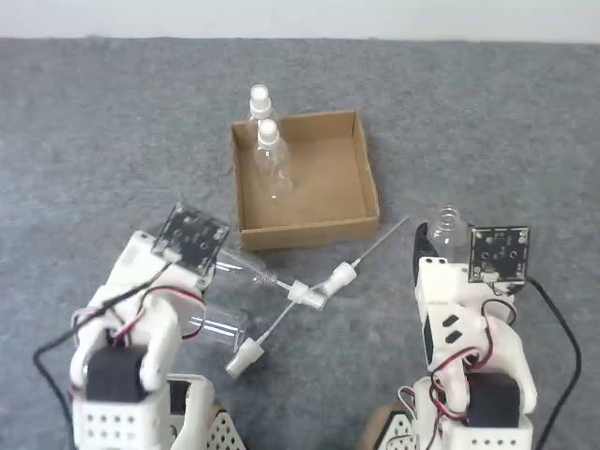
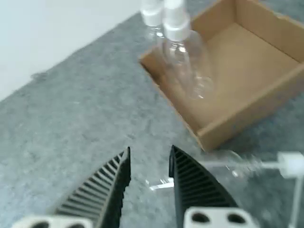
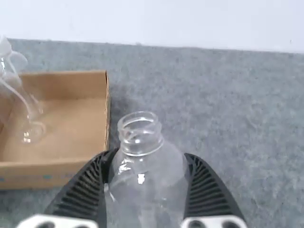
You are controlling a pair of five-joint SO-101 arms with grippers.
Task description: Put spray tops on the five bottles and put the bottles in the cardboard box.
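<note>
The cardboard box (image 1: 352,187) stands mid-table. One capped bottle (image 1: 272,159) stands inside it at the back left. A second capped bottle (image 1: 260,101) rises at that same corner; I cannot tell whether it is inside. My right gripper (image 3: 142,187) is shut on an upright clear bottle (image 3: 140,156) with an open neck, to the right of the box (image 3: 61,118). My left gripper (image 2: 149,173) is open low over the carpet in front of the box (image 2: 247,76). Two uncapped bottles (image 1: 239,267) (image 1: 220,324) lie beside the left arm. Three spray tops (image 1: 342,277) (image 1: 307,294) (image 1: 246,357) lie between the arms.
Grey carpet covers the table. The spray tops' thin tubes (image 1: 380,242) stretch across the gap between the arms, near the box's front wall. Open carpet lies to the right of and behind the box.
</note>
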